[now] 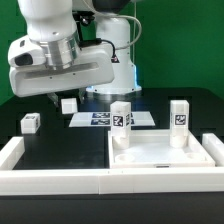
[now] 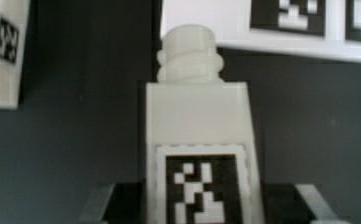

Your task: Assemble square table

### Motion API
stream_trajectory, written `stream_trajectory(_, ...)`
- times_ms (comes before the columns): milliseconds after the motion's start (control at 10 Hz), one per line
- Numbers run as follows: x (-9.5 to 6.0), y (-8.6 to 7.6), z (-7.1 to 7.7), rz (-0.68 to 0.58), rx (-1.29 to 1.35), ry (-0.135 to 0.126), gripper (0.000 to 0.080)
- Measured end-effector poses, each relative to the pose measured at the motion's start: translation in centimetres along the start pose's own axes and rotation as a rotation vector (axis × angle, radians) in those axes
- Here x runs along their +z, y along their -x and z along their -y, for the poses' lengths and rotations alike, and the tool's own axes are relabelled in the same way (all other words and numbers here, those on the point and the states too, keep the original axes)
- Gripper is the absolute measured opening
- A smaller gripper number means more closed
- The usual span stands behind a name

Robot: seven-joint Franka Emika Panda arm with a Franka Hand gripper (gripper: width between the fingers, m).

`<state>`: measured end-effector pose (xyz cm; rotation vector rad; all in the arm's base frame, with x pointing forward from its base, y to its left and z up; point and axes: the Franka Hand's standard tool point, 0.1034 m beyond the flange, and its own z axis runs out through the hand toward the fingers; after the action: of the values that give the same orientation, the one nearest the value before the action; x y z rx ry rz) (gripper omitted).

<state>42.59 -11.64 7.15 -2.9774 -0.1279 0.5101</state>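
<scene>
The square table's white slab (image 1: 160,157) lies at the exterior view's right, with two leg posts standing upright at its far corners (image 1: 121,115) (image 1: 179,114). My gripper (image 1: 60,99) hangs low over the table at the left, mostly hidden under the hand. In the wrist view, the gripper (image 2: 198,203) is shut on a third leg post (image 2: 196,120). Dark fingers (image 2: 124,203) press both sides of its tagged end, and its threaded tip (image 2: 191,52) points away. This leg post (image 1: 68,103) shows just below the hand. A further leg post (image 1: 28,122) (image 2: 1,50) lies nearby.
The marker board (image 1: 100,119) (image 2: 301,20) lies flat behind the slab, close to the held leg post. A long low white wall (image 1: 60,180) borders the front and left of the black table. The arm's base (image 1: 118,50) stands at the back.
</scene>
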Motion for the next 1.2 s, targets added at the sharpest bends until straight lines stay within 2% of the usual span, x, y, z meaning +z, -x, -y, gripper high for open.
stream_trajectory(200, -2.4, -2.4, 0.1, -0.144, 0.006, 0.018, 0.029)
stream_trajectory(300, -2.9, -3.1, 0.1, -0.179, 0.007, 0.026, 0.029)
stream_trajectory(400, -3.8, -4.0, -0.3, -0.246, 0.002, 0.047, 0.029)
stream_trajectory(500, -4.8, -4.4, -0.7, -0.305, 0.002, 0.052, 0.029)
stream_trajectory(600, -6.1, -4.8, -1.1, -0.401, 0.018, 0.069, 0.029)
stream_trajectory(700, -6.4, -4.7, -1.5, -0.453, 0.024, 0.087, 0.029)
stream_trajectory(900, -6.3, -4.4, -2.9, -0.545, 0.017, 0.155, 0.029)
stream_trajectory(1000, -6.1, -4.2, -3.1, -0.555, 0.018, 0.168, 0.029)
stream_trajectory(1100, -5.9, -4.2, -3.0, -0.547, 0.015, 0.162, 0.029)
stream_trajectory(1200, -5.3, -4.0, -3.4, -0.541, 0.014, 0.169, 0.029)
